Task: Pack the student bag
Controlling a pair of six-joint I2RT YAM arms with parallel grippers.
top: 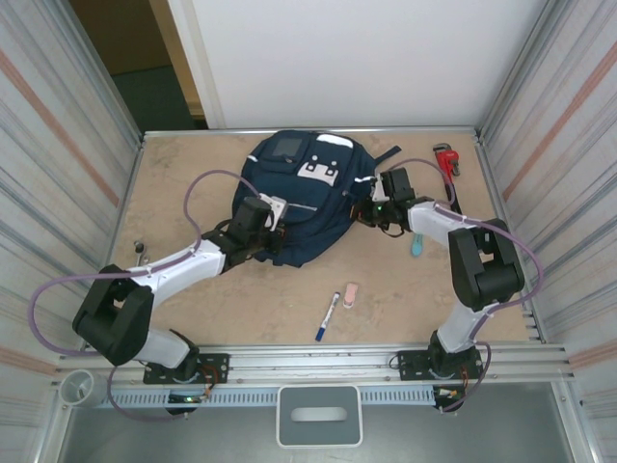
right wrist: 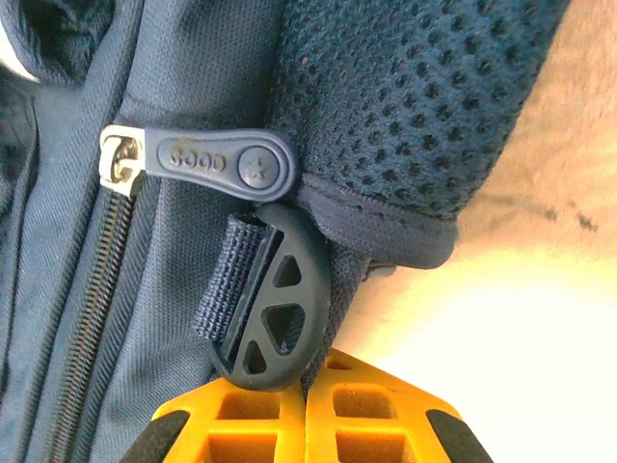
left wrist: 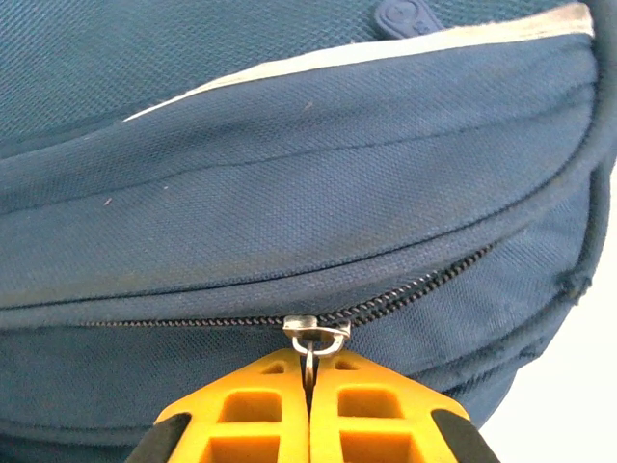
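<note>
The navy student bag [top: 299, 198] lies flat at the middle back of the table. At the bag's left side my left gripper [top: 279, 214] is shut. In the left wrist view its yellow fingertips [left wrist: 310, 371] pinch the metal pull ring [left wrist: 310, 353] of a zip slider [left wrist: 316, 328] on a black zipper [left wrist: 415, 287]. My right gripper [top: 364, 211] is at the bag's right edge. In the right wrist view it [right wrist: 307, 381] is shut on the webbing strap [right wrist: 333, 311], just below a dark plastic buckle [right wrist: 275, 309]. A blue rubber zip tab [right wrist: 217, 162] lies above the buckle.
A blue marker [top: 328, 315] and a pink eraser [top: 351, 293] lie on the table in front of the bag. A teal object [top: 416, 247] sits by the right arm and a red wrench [top: 446, 159] at the back right. Corrugated walls enclose both sides.
</note>
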